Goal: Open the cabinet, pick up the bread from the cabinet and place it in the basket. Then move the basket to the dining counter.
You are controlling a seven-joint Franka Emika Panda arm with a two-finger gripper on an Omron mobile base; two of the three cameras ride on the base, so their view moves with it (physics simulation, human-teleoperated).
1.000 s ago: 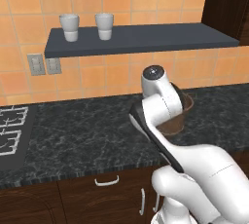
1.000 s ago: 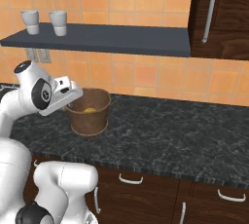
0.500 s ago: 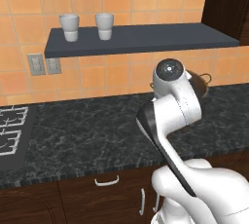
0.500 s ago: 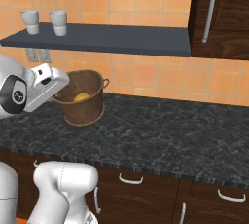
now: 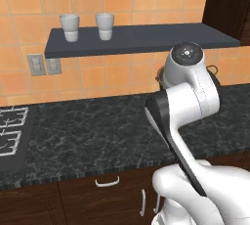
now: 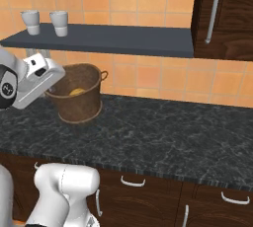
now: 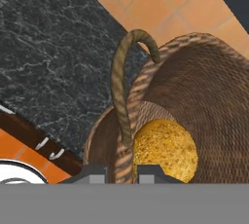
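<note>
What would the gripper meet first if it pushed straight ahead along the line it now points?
Likely the basket: the gripper straddles its rim. Just beyond sits the bread, though depth is unclear.

Arm raised, gripper [image 7: 121, 170] tips clamped on rim

The wall [image 5: 122, 4] was covered with orange tiles. A dark shelf [image 6: 108, 39] carried two white cups [image 5: 88, 26]. Below lay a black speckled worktop [image 6: 163, 137] over dark wood drawers [image 6: 143, 196]. A dark cabinet [image 6: 225, 14] hung at right.
</note>
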